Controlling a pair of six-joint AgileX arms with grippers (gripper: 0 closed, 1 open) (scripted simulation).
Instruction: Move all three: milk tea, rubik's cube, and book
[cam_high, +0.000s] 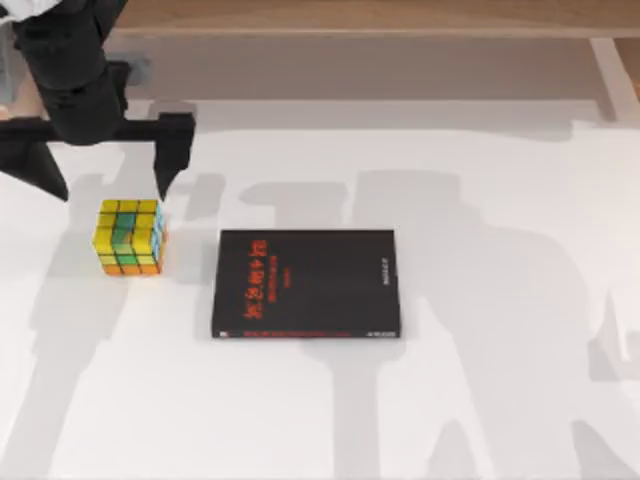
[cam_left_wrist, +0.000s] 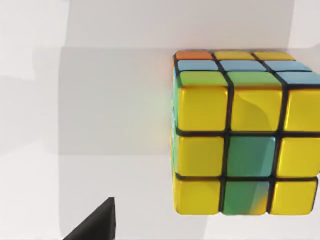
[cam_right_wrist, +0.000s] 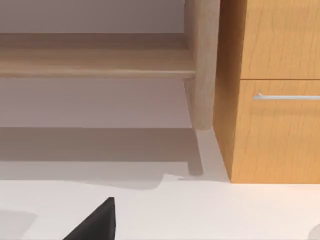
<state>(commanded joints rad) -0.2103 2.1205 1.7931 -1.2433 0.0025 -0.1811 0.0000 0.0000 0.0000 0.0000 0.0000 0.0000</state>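
Note:
The rubik's cube (cam_high: 130, 237), mostly yellow with green squares, stands on the white table at the left; it looms close in the left wrist view (cam_left_wrist: 245, 135). My left gripper (cam_high: 108, 172) hovers just behind the cube, open wide, nothing between its fingers; one dark fingertip (cam_left_wrist: 97, 222) shows beside the cube. To the cube's right the book (cam_high: 307, 283) lies flat near the table's middle, black cover with red characters up. The milk tea is out of view. My right arm is parked off the table; one fingertip (cam_right_wrist: 97, 220) sits far off to one side, so that gripper is open.
A wooden cabinet (cam_right_wrist: 275, 75) with a metal drawer handle (cam_right_wrist: 287, 96) and a pale wooden leg (cam_right_wrist: 202, 60) stand past the table in the right wrist view. A wooden strip (cam_high: 350, 15) runs along the table's far edge.

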